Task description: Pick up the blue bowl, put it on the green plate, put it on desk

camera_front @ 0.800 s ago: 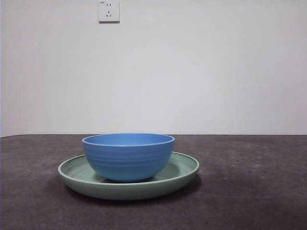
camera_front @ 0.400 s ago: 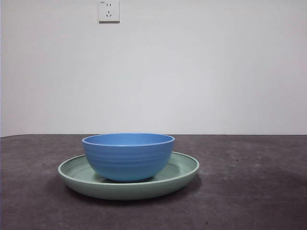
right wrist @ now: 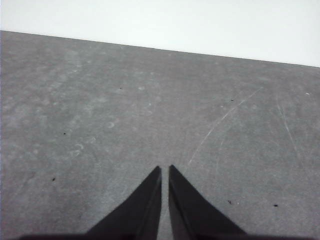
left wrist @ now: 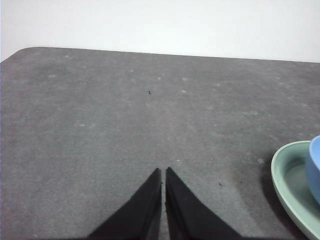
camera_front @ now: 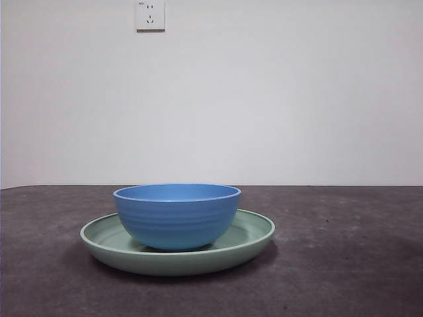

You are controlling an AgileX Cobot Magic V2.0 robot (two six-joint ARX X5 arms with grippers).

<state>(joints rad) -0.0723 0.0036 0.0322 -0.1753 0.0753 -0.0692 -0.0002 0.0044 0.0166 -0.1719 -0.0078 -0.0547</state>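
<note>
The blue bowl [camera_front: 176, 215] stands upright inside the green plate [camera_front: 251, 231], which lies on the desk [camera_front: 344, 264] a little left of the middle in the front view. No arm shows in the front view. In the left wrist view my left gripper [left wrist: 163, 172] is shut and empty over bare desk [left wrist: 125, 125], with the edge of the plate [left wrist: 287, 180] and a sliver of the bowl [left wrist: 315, 167] off to one side. In the right wrist view my right gripper [right wrist: 164, 170] is shut and empty over bare desk [right wrist: 150, 110]; neither bowl nor plate shows there.
A white wall with a power socket [camera_front: 150, 14] stands behind the desk. The desk's far edge and a rounded corner [left wrist: 20, 52] show in the left wrist view.
</note>
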